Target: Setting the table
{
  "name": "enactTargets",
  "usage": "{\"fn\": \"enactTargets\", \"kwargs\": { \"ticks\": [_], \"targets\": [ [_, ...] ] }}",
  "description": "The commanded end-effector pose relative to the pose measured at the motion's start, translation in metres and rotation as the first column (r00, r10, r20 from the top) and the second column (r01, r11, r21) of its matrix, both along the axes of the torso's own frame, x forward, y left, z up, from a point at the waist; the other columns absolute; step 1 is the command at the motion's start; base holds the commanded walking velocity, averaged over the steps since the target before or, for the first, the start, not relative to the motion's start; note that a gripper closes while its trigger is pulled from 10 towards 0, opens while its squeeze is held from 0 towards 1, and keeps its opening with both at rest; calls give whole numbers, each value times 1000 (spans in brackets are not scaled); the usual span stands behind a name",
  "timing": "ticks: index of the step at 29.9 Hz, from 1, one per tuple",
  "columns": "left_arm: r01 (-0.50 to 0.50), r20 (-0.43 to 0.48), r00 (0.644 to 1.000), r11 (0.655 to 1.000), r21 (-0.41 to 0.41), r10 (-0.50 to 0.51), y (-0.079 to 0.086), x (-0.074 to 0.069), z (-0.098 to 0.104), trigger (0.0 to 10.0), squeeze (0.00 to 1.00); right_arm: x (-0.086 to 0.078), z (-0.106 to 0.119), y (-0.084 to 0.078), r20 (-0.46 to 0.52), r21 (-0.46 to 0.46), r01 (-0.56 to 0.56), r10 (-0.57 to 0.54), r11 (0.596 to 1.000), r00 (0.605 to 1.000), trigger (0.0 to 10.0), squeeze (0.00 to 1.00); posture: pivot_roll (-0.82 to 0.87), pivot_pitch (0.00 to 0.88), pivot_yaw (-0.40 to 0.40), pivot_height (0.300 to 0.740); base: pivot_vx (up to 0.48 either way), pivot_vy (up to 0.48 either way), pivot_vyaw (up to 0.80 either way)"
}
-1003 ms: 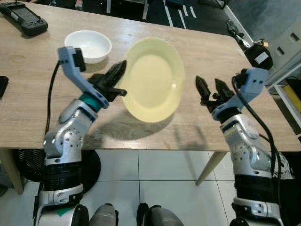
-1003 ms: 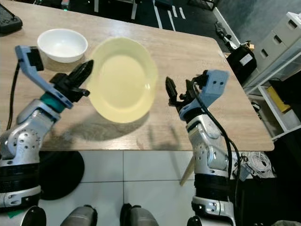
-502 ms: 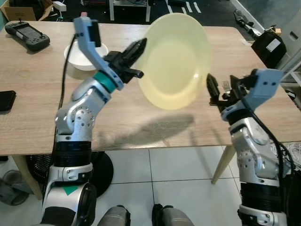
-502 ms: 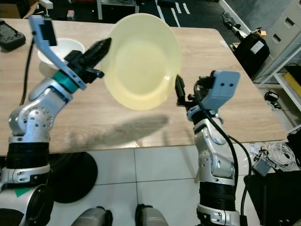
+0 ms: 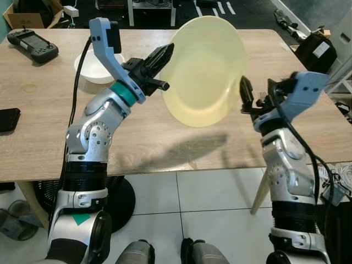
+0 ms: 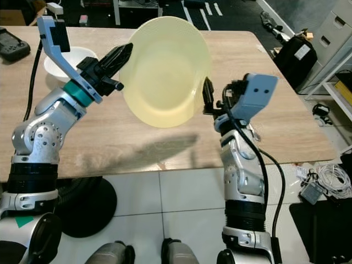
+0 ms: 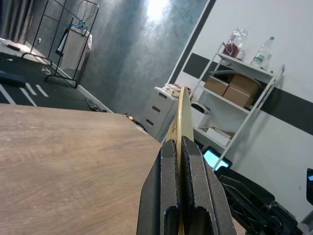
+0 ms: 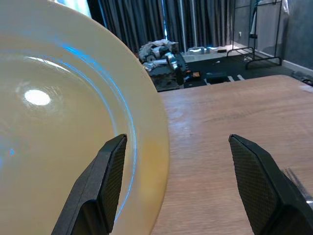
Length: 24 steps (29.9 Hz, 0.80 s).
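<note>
yellow plate point(image 5: 206, 69) held tilted above the tabletop point(image 5: 44, 126), centre of frame, rim clamped in left gripper point(image 5: 159, 58) fingers. right gripper point(image 5: 254, 99) fingers spread open at the plate's right edge, not touching. white bowl point(image 5: 91, 69) on tabletop, upper left, behind left arm.
</note>
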<state>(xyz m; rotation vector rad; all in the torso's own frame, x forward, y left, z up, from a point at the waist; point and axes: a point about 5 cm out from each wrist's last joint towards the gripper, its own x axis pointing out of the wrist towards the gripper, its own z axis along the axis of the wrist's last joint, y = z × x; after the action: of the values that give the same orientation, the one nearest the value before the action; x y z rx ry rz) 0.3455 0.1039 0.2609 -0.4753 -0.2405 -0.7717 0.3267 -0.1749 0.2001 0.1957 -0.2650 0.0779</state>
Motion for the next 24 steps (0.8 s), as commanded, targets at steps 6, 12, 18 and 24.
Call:
{"fn": "enactTargets", "kwargs": {
  "ticks": [6, 12, 18, 24],
  "targets": [
    [8, 6, 1000, 1000, -14, -8, -6, 5, 3, 10000, 0, -11, -8, -8, -18, -20, 43, -43, 999, 999, 10000, 0, 101, 0, 21, 740, 0, 0, 0],
    [-10, 33, 999, 998, -55, 12, -4, 5, 12, 10000, 0, -7, 0, -16, 11, -48, 60, -60, 997, 998, 10000, 0, 97, 0, 24, 740, 0, 0, 0],
    [-4, 14, 1000, 997, -73, 5, -3, 10, 8, 10000, 0, -5, 10, -18, 55, -65, 85, -81, 994, 995, 10000, 0, 45, 0, 73, 740, 0, 0, 0],
    [26, -29, 999, 999, -48, -27, -11, 16, 4, 10000, 0, -11, 10, -28, 78, -70, 121, -116, 990, 990, 10000, 0, 52, 0, 155, 740, 0, 0, 0]
  ]
}}
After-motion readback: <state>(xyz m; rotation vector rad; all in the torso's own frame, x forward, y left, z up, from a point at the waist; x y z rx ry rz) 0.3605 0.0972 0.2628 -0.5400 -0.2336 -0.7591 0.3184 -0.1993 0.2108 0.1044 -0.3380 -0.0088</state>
